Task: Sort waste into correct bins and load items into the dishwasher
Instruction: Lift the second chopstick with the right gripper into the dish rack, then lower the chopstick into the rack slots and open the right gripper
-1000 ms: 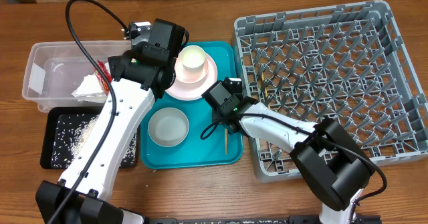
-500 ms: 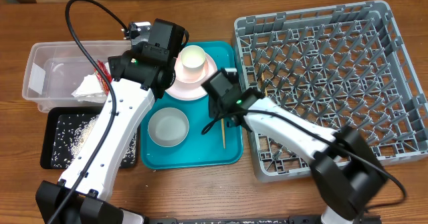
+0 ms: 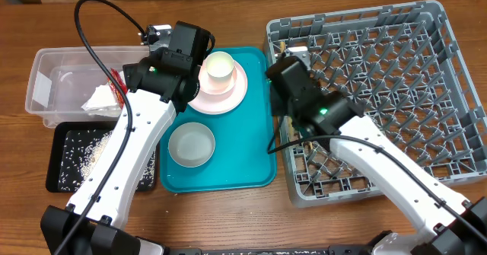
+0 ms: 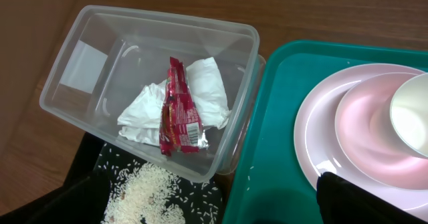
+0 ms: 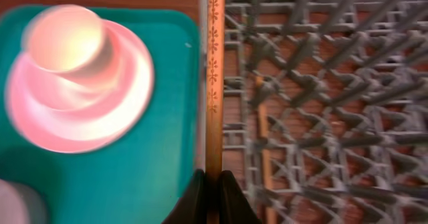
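Observation:
My right gripper [image 5: 214,184] is shut on a thin wooden chopstick [image 5: 214,77] and holds it over the left edge of the grey dish rack [image 5: 334,117]; in the overhead view this gripper [image 3: 285,57] is partway along the rack's [image 3: 449,95] left edge. A second chopstick [image 5: 264,137] lies in the rack. The pink plate [image 3: 236,95] with the cream cup [image 3: 218,66] and a pale bowl [image 3: 190,145] sit on the teal tray [image 3: 255,160]. My left gripper [image 4: 214,214] is open and empty over the tray's left edge, beside the plate [image 4: 321,137].
The clear tub [image 4: 160,20] holds the red wrapper [image 4: 179,107] and the white napkin [image 4: 207,87]. The black tray [image 3: 61,171] below it holds rice grains [image 4: 154,194]. A few grains lie on the teal tray. My left arm spans the table's left side.
My right gripper has lifted the chopstick off the teal tray and carried it up and to the right, to the rack's left edge. The left arm has not moved.

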{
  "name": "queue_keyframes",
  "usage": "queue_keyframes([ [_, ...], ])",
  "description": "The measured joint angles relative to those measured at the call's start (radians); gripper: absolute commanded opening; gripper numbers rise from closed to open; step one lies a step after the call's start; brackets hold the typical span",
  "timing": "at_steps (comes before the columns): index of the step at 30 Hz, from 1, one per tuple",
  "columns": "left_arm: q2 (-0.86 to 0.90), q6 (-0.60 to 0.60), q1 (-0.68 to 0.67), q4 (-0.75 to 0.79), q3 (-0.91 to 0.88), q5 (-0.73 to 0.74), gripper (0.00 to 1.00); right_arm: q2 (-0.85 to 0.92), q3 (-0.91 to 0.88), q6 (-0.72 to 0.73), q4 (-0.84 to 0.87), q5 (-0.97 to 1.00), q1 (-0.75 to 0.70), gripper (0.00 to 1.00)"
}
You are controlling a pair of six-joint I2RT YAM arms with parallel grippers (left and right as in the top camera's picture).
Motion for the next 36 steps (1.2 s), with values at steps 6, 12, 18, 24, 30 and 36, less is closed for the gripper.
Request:
queue_keyframes([
  [6,0.000,0.000,0.000,0.000,0.000,0.000,1.00,0.000,0.000,-0.080,-0.090,0.016,-0.095,0.04],
  [12,0.000,0.000,0.000,0.000,0.000,0.000,1.00,0.000,0.000,-0.102,-0.128,0.008,-0.185,0.04],
  [18,0.000,0.000,0.000,0.000,0.000,0.000,1.00,0.000,0.000,-0.115,-0.129,-0.014,-0.210,0.07],
  [24,0.000,0.000,0.000,0.000,0.000,0.000,1.00,0.000,0.000,-0.122,-0.130,-0.022,-0.210,0.15],
  [30,0.000,0.000,0.000,0.000,0.000,0.000,1.00,0.000,0.000,-0.122,-0.131,-0.024,-0.210,0.17],
  [36,0.000,0.000,0.000,0.000,0.000,0.000,1.00,0.000,0.000,-0.122,-0.130,-0.042,-0.210,0.18],
])
